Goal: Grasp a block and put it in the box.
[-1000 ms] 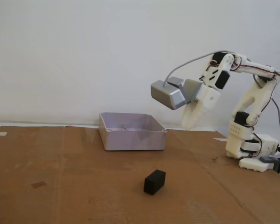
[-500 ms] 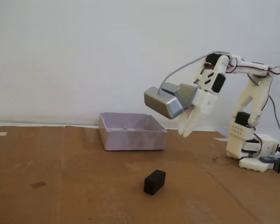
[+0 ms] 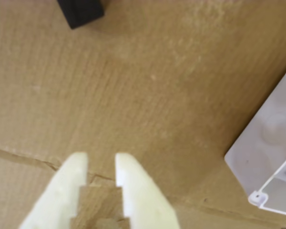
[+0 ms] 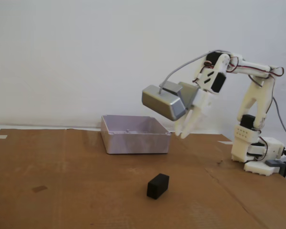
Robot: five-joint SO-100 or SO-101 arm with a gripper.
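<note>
- One small black block (image 4: 158,185) sits on the cardboard sheet (image 4: 76,191) that covers the counter, in the near middle of the fixed view, in front of the box (image 4: 135,134) and well apart from it.
- Its long axis, in the fixed view, runs from the near left to the far right, and it stands on a narrow long side; one short end faces the camera's lower left.
- In the wrist view only a corner of the block (image 3: 80,12) shows, cut off by the top edge towards the left, far ahead of the fingertips.
- The box is a shallow, square, pale lilac-grey tray with low walls; it stands on the cardboard behind the block, and the part of its inside that shows in the fixed view holds nothing.
- The wrist view shows one corner of the box (image 3: 269,157) at the right edge, with a small corner tab and moulded round marks on its floor, details the fixed view does not resolve.
- The gripper (image 4: 181,133) hangs in the air just right of the box's right front corner in the fixed view, tips pointing down, touching nothing.
- The jaws are slightly spread, with a narrow gap of bare cardboard between the two cream fingers (image 3: 133,186) and nothing held.
- A grey housing (image 4: 163,102) with a cable rides on the wrist, seen only in the fixed view.
</note>
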